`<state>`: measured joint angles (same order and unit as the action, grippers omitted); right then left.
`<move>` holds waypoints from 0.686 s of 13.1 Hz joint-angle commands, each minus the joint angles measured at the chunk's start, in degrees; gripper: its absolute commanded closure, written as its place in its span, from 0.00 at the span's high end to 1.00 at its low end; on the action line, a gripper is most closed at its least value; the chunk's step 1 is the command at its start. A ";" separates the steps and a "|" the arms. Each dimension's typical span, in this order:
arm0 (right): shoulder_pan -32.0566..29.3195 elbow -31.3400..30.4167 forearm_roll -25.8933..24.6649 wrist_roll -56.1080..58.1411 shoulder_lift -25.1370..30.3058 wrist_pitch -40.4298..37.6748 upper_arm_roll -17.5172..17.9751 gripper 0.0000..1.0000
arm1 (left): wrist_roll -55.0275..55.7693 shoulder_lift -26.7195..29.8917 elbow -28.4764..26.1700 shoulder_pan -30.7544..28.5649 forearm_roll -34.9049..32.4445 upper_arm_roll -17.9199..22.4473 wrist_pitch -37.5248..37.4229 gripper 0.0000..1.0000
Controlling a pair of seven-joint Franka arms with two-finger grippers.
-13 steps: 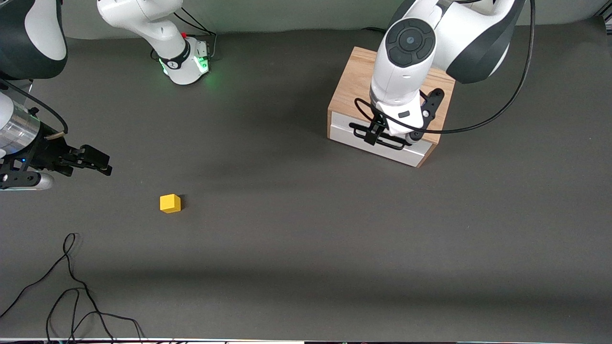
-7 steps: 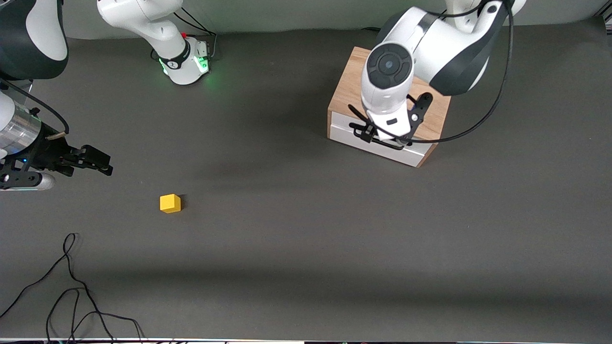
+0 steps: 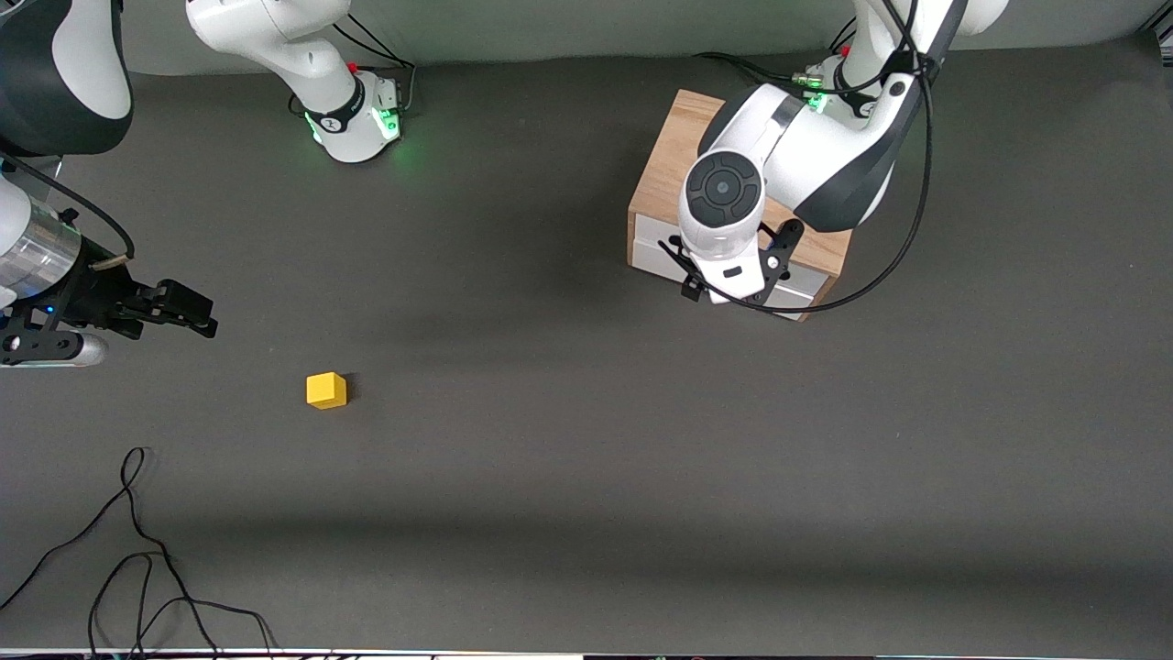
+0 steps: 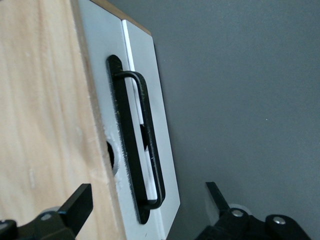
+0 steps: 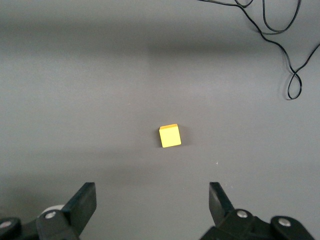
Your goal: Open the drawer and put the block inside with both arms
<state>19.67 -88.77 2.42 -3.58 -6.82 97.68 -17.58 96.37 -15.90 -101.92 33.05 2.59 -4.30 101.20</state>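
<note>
Dark grey table [image 3: 586, 477] carries loose cable [image 3: 128, 550], the yellow block [image 3: 326, 390] and the wooden box. Right gripper [image 3: 197, 321] waits spread, empty. Left gripper [image 4: 150, 210] gapes over the shut drawer [image 3: 660, 252], straddling its handle [image 4: 145, 145] untouched.

There were two robot arms [image 3: 788, 156], one wooden box [image 3: 664, 179] with one drawer [image 3: 655, 249], one yellow block [image 3: 326, 390], and one loose black cable [image 3: 137, 559].
</note>
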 commanded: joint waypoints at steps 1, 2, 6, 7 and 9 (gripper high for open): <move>0.36 0.79 0.22 -1.00 -0.47 -0.12 -0.35 1.00 | 0.31 1.31 -4.15 0.61 -0.39 0.44 4.08 1.00; 0.36 0.61 0.22 -1.00 -0.39 -0.21 -0.35 1.00 | 0.31 1.14 -4.60 0.53 -0.48 0.44 5.23 1.00; 0.45 0.52 0.31 -1.08 -0.48 -0.21 -0.35 1.00 | 0.31 -0.79 -4.51 0.61 -0.48 0.52 7.61 1.00; 0.45 0.52 0.31 -1.08 -0.48 -0.21 -0.35 1.00 | 0.31 -1.06 -4.43 0.53 -0.57 0.44 7.70 1.00; 0.54 0.61 0.40 -1.08 -0.48 -0.12 -0.26 1.00 | 0.31 -1.58 -4.42 0.53 -0.57 0.52 7.79 1.00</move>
<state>19.68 -88.82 2.42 -3.58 -6.94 97.68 -17.58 96.37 -17.28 -106.03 33.05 2.52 -4.22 108.25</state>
